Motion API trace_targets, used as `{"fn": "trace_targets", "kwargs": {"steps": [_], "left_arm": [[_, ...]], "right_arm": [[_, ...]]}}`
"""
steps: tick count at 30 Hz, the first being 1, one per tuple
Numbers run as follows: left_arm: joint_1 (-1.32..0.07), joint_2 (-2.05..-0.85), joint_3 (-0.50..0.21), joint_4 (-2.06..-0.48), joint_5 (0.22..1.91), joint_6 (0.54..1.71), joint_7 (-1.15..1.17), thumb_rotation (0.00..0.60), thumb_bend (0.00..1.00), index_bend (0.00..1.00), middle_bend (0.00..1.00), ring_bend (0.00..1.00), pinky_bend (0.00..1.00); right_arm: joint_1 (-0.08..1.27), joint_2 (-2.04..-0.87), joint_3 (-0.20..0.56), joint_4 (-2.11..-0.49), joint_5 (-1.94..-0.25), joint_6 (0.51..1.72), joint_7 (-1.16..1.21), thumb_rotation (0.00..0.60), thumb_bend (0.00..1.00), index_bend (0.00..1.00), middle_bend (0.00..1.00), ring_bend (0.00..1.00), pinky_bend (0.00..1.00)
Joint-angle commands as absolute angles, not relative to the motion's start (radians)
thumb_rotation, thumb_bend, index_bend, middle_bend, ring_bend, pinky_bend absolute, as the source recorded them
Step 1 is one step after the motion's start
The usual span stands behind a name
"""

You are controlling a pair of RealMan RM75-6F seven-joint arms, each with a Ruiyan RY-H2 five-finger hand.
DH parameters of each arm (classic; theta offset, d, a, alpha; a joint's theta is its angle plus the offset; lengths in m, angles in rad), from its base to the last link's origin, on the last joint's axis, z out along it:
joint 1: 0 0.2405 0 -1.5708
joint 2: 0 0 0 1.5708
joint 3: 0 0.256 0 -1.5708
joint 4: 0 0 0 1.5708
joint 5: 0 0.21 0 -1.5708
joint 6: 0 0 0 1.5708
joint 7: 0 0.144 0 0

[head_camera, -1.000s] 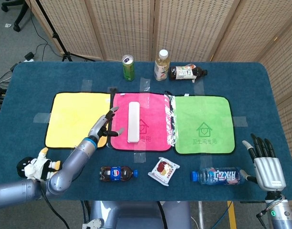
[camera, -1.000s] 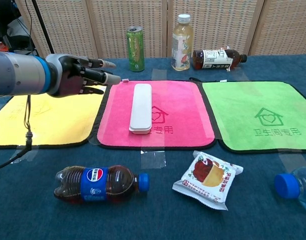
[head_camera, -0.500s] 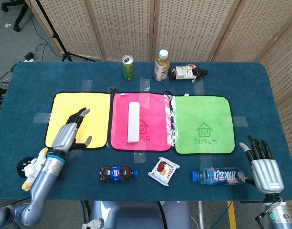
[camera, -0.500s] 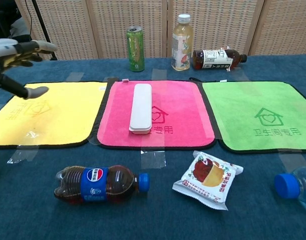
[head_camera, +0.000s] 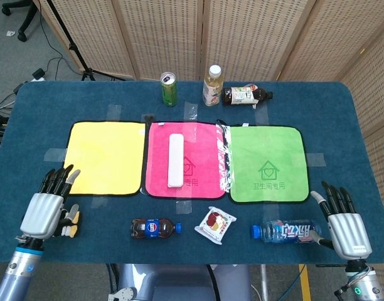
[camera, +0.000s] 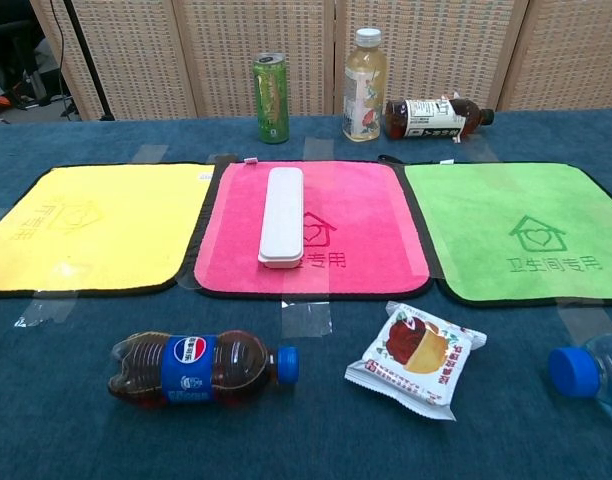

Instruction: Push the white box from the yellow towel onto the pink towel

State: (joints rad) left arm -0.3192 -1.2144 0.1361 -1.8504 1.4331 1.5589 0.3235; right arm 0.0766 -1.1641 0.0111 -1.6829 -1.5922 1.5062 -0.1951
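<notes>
The long white box (head_camera: 176,159) (camera: 281,215) lies lengthwise on the left half of the pink towel (head_camera: 203,158) (camera: 359,222). The yellow towel (head_camera: 104,157) (camera: 96,223) to its left is bare. My left hand (head_camera: 48,205) hovers near the table's front left corner, fingers spread and holding nothing, well away from the pink towel. My right hand (head_camera: 342,218) is near the front right edge, fingers apart and empty. Neither hand shows in the chest view.
A green towel (head_camera: 266,164) lies right of the pink one. A green can (head_camera: 169,88), a juice bottle (head_camera: 212,85) and a lying dark bottle (head_camera: 245,95) stand at the back. A cola bottle (head_camera: 154,228), a snack packet (head_camera: 214,224) and a water bottle (head_camera: 286,231) lie in front.
My left hand has pulled back from the pink towel's left edge, across the yellow towel, to the front left corner. The white box has stayed put. My right hand has barely shifted.
</notes>
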Motion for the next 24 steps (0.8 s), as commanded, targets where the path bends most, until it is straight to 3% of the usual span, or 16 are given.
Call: {"fn": "trace_targets", "kwargs": {"steps": [1, 12, 24], "left_arm": [[-0.301, -1.203, 0.145, -1.847, 1.446, 1.562, 0.319, 0.6, 0.4, 0.04, 0.0, 0.0, 0.02], [-0.278, -1.159, 0.16, -1.869, 1.48, 1.525, 0.329, 0.6, 0.39, 0.04, 0.0, 0.0, 0.02], [-0.247, -1.132, 0.129, -1.88, 1.487, 1.534, 0.302, 0.6, 0.38, 0.04, 0.0, 0.0, 0.02]], "right_arm": [[0.074, -1.162, 0.009, -1.688, -1.597, 1.51, -0.196, 0.6, 0.0, 0.14, 0.0, 0.0, 0.0], [0.064, -1.147, -0.013, -1.716, -1.637, 1.521, -0.2, 0.6, 0.0, 0.14, 0.0, 0.0, 0.0], [0.049, -1.13, -0.014, -1.729, -1.656, 1.552, -0.175, 0.6, 0.0, 0.14, 0.0, 0.0, 0.0]]}}
